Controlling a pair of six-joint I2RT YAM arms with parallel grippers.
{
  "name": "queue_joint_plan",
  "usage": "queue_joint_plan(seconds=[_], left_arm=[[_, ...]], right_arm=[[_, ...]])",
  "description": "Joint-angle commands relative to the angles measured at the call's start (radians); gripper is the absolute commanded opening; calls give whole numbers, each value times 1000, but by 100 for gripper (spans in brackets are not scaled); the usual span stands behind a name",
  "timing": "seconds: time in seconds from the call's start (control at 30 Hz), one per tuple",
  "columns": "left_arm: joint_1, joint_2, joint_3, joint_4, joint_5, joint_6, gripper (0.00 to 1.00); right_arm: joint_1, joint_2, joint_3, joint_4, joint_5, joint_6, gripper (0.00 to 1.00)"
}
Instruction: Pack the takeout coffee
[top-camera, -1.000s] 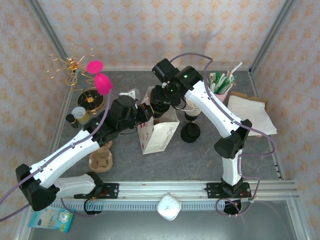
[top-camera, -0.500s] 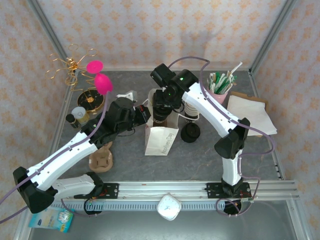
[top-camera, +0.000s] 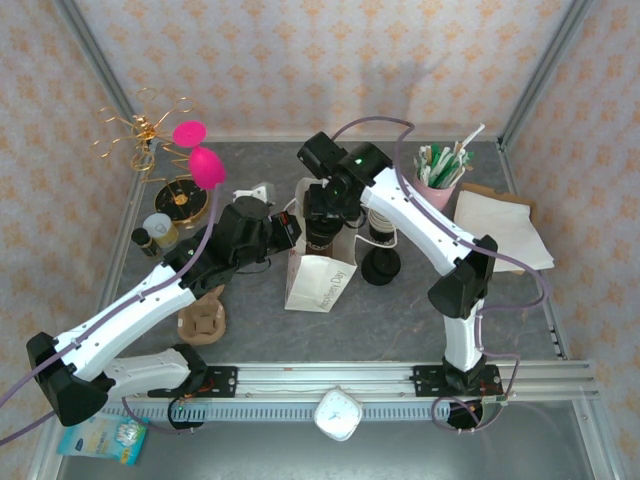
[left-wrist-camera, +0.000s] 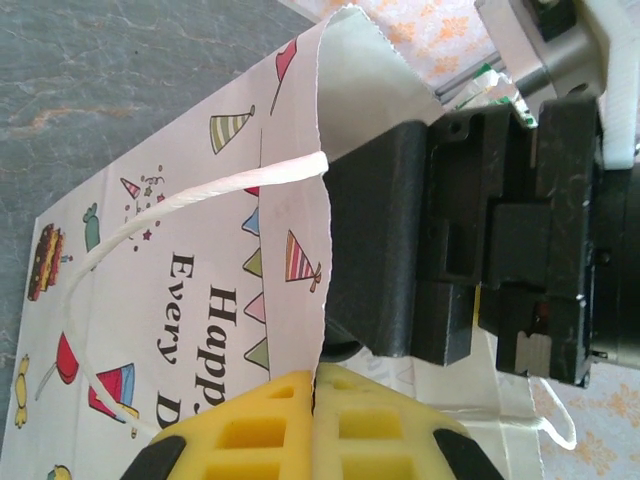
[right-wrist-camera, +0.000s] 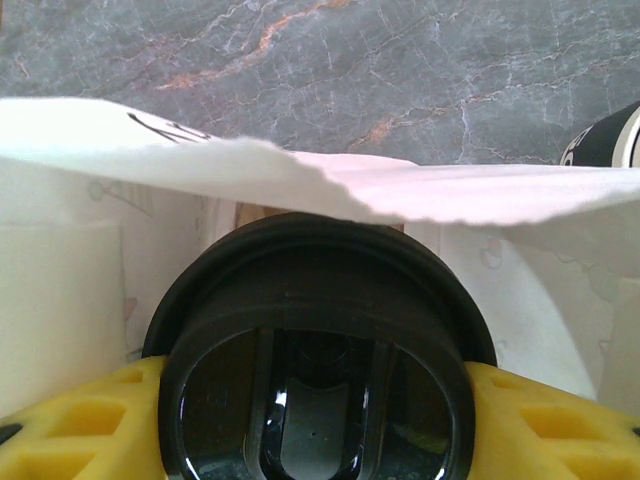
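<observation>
Grey marble table (top-camera: 400, 310), I see the takeout coffee (right-wrist-camera: 315, 330) inside the mouth of the paper bag (top-camera: 318, 283), right gripper (right-wrist-camera: 315, 400) clamped around its lid, left gripper (left-wrist-camera: 313, 425) pinching the bag's rim, loose black lids (top-camera: 380, 265) just right of the bag.

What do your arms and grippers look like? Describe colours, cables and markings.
The left arm and right arm have white shells, black joints and a looping lilac cable. A green light glows on the right wrist. The finger pads are yellow with square recesses.
</observation>
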Motion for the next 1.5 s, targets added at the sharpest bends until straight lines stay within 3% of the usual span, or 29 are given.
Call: queue_joint_plan(seconds=[0.0,0.3,0.67,1.13,1.47], left_arm=[[-4,-9,-12,-37,-45,22,0],[4,-20,-19,-67,-73,27,0],[7,-29,-24,-75,-73,31,0],[32,-24,-13,-104,-109,113,0],[37,-28,-34,-58,-70,136,0]], right_arm=[[6,-3,-13,2,16,-16,43],[1,-40,-74,3,-17,-28,44],[0,30,3,4,-5,-44,45],[-9,-145,-85,2,-117,-9,44],[-7,-123,-107,2,-134,-16,43]])
